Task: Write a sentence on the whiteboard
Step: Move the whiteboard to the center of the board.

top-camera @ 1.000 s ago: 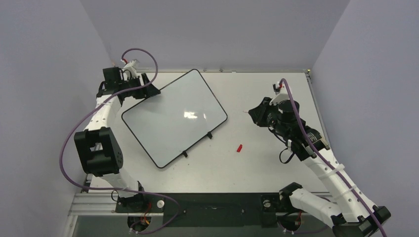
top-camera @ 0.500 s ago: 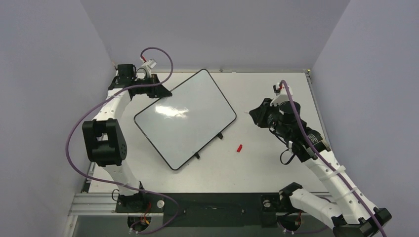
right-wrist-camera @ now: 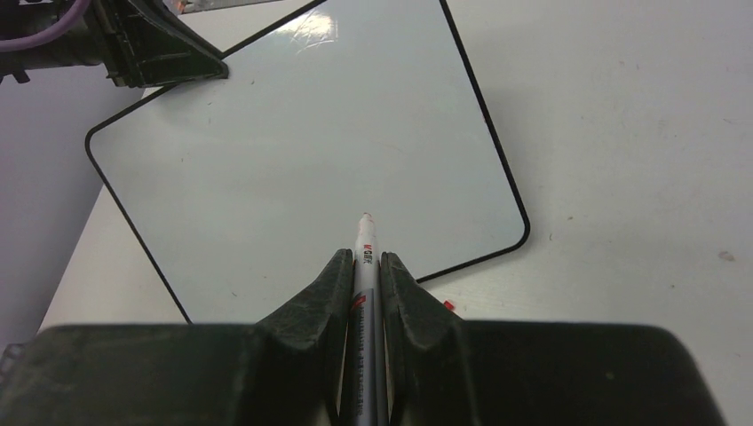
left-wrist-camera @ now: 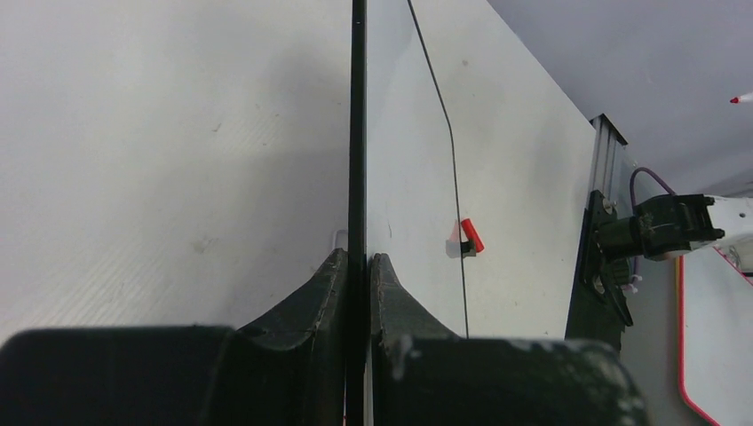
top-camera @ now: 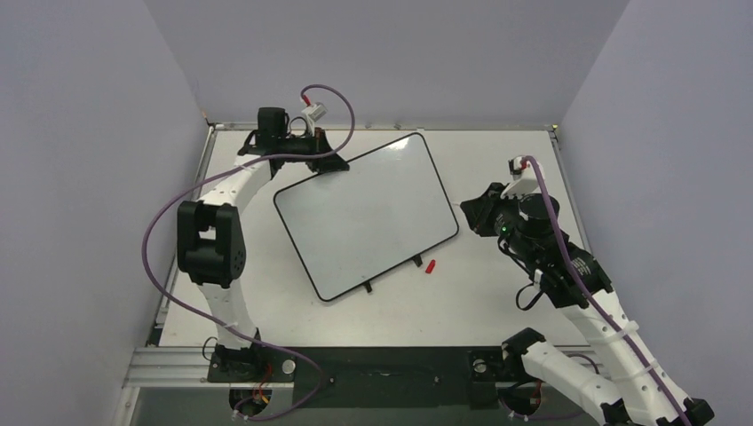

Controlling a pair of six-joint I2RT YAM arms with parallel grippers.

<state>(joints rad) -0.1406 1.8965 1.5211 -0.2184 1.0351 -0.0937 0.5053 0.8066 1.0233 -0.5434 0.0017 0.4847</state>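
Observation:
The whiteboard point(top-camera: 368, 217) lies tilted across the middle of the table, and no sentence shows on its blank face. My left gripper point(top-camera: 324, 164) is shut on the middle of its far edge. In the left wrist view the board's black edge point(left-wrist-camera: 358, 133) runs straight between the two fingers of that gripper point(left-wrist-camera: 358, 262). My right gripper point(top-camera: 471, 209) hovers at the board's right edge, shut on a white marker point(right-wrist-camera: 367, 240). The marker's tip points over the whiteboard point(right-wrist-camera: 311, 151) near its right corner. The right wrist view also takes in the left gripper point(right-wrist-camera: 169, 49), at the board's far edge.
A small red marker cap point(top-camera: 431, 265) lies on the white tabletop point(top-camera: 497, 311) just off the board's near edge, and the cap point(left-wrist-camera: 471, 236) shows in the left wrist view too. Purple walls close in on the left, back and right.
My left gripper shut on the board's far edge and dragged it right, turning it. The right arm drew back a little to the right with the marker.

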